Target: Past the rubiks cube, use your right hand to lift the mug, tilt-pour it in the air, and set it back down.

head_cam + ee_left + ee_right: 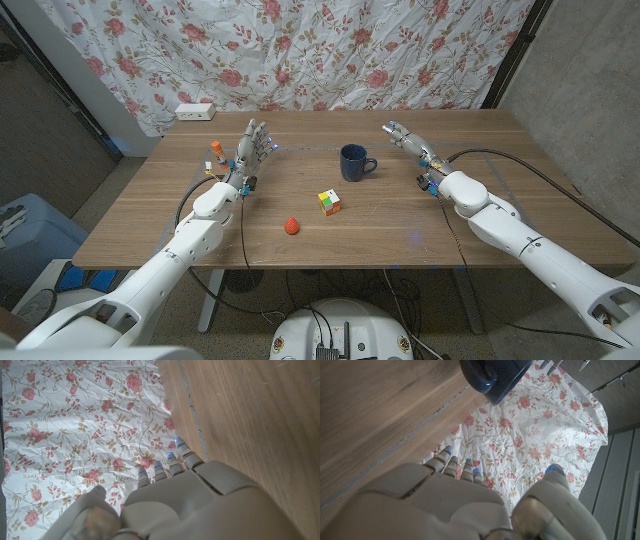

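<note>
A: Looking at the right hand (pixel 404 137), I am seeing it hovering with fingers apart, holding nothing, just to the right of the mug (pixel 352 163).

B: The mug is standing upright past the rubiks cube (pixel 329 202), handle pointing right. The left hand (pixel 253 147) is also waiting with spread fingers and nothing in it.

A: I am worrying that a sideways approach could be knocking the handle and spinning the mug.

B: Or a loose grip could be letting it slip mid-tilt.
</note>
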Controlling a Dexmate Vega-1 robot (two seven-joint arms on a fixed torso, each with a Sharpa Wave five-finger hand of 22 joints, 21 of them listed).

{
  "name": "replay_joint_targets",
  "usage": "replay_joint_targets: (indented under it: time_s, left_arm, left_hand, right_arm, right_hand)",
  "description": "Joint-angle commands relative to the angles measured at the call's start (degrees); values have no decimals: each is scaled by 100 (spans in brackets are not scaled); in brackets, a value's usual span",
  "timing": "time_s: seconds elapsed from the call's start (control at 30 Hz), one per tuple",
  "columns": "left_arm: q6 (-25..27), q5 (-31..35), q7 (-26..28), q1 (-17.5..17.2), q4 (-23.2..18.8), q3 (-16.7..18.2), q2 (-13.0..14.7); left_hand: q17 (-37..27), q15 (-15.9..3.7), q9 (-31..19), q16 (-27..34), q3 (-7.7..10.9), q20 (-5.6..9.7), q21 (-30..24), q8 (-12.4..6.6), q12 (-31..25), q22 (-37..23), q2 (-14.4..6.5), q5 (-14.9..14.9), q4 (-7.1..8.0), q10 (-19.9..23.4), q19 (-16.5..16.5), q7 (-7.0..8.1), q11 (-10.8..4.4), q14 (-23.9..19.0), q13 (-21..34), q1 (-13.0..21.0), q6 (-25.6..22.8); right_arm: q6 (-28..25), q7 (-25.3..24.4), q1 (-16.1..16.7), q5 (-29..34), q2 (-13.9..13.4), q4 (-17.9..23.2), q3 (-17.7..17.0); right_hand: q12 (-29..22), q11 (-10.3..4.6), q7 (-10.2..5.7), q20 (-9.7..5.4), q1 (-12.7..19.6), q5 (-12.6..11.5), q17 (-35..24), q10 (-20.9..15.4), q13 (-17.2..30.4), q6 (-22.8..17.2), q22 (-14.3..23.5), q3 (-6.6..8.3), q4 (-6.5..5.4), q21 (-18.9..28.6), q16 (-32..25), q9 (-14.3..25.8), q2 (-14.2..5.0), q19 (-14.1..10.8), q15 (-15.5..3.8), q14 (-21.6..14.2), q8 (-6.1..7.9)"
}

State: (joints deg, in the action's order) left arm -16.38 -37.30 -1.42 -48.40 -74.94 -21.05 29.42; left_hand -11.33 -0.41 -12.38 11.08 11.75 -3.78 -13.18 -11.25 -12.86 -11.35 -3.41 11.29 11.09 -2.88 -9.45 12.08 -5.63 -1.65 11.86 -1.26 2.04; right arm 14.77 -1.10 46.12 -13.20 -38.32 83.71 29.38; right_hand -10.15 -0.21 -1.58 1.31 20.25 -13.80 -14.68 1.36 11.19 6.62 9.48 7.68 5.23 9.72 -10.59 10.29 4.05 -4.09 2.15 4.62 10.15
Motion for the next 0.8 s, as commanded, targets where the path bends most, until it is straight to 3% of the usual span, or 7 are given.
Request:
replay_joint_targets:
  time_s: [0.03,0.33,0.4,0.6,0.8]
  left_arm:
    - [-3,0,0,0,-5,1,1]
    - [-3,1,1,-1,-6,1,1]
    - [-5,1,0,-1,-4,0,0]
    - [-5,1,-1,0,-2,0,-1]
    - [-6,1,-1,0,-2,0,-1]
  left_hand:
    - [-28,-26,-14,31,35,5,-36,-35,-26,-17,-679,25,7,-13,-51,42,-36,-50,25,-17,15]
    - [-28,-21,-14,29,35,3,-36,-36,-23,-17,-679,25,7,-20,-52,44,-33,-46,25,-17,13]
    - [-28,-18,-14,29,35,4,-36,-38,-21,-17,-679,25,7,-24,-51,45,-34,-46,25,-17,9]
    - [-28,-17,-14,29,35,4,-36,-38,-24,-17,-679,25,7,-18,-51,38,-37,-46,25,-17,9]
    - [-28,-24,-14,29,35,4,-35,-34,-24,-17,-679,25,7,-17,-50,40,-36,-45,25,-17,17]
  right_arm:
    - [51,71,-104,480,-181,11,149]
    - [-58,187,-302,1052,-278,-24,401]
    - [25,167,-320,1113,-268,-80,417]
    - [281,218,-415,1218,-227,-312,476]
    - [583,308,-554,1290,-105,-670,578]
  right_hand:
    - [-6,6,-22,11,130,-71,3,62,-2,111,7,9,70,25,3,16,20,26,15,73,-7]
    - [-31,12,-33,52,263,-130,52,115,5,403,8,18,166,41,-12,36,70,79,37,138,-22]
    - [-50,0,-19,163,303,-151,67,102,10,413,9,14,197,50,-14,43,100,83,40,169,10]
    - [-44,5,-19,281,403,-201,95,187,22,545,11,10,263,62,-19,56,158,96,48,242,21]
    - [-19,18,3,295,559,-282,127,388,36,790,13,14,340,66,-27,67,221,129,81,323,11]
